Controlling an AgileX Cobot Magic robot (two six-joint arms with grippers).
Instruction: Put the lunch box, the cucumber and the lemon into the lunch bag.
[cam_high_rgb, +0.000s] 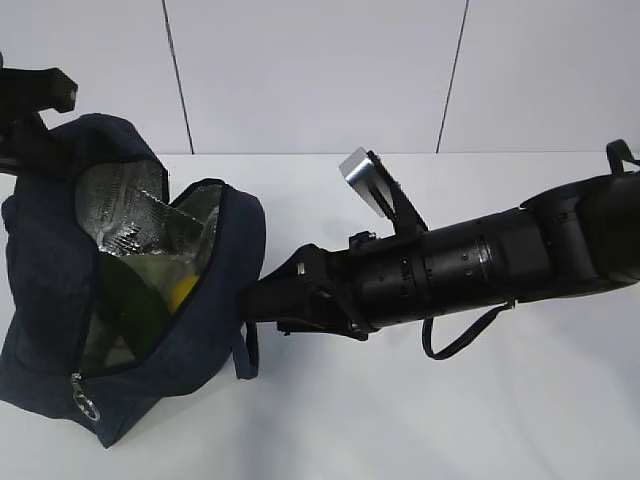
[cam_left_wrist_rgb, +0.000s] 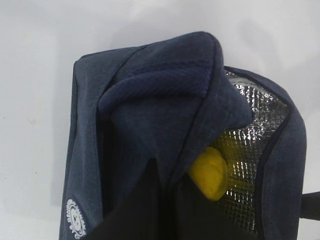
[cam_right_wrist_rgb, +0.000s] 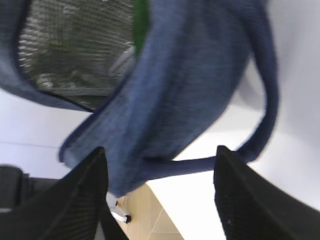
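Note:
The navy lunch bag (cam_high_rgb: 50, 260) stands upright at the left with its mouth open and its foil lining (cam_high_rgb: 130, 215) showing. Inside it sit the yellow lemon (cam_high_rgb: 183, 292), the dark green cucumber (cam_high_rgb: 128, 305) and the pale green lid of the lunch box (cam_high_rgb: 152, 268). My left gripper (cam_left_wrist_rgb: 162, 192) is shut on the bag's upper flap, with the lemon (cam_left_wrist_rgb: 210, 172) just to its right. My right gripper (cam_right_wrist_rgb: 160, 167) stands open against the outside of the lunch bag (cam_right_wrist_rgb: 190, 75), and the bag's handle loop (cam_right_wrist_rgb: 200, 162) crosses just ahead of its fingers (cam_right_wrist_rgb: 87, 195).
The bag's zipper ring pull (cam_high_rgb: 88, 405) hangs at the lower front corner. My right arm (cam_high_rgb: 450, 270) stretches across the white table (cam_high_rgb: 400, 420) from the right. A black strap (cam_high_rgb: 465, 335) dangles under it. The table's edge and the floor show in the right wrist view.

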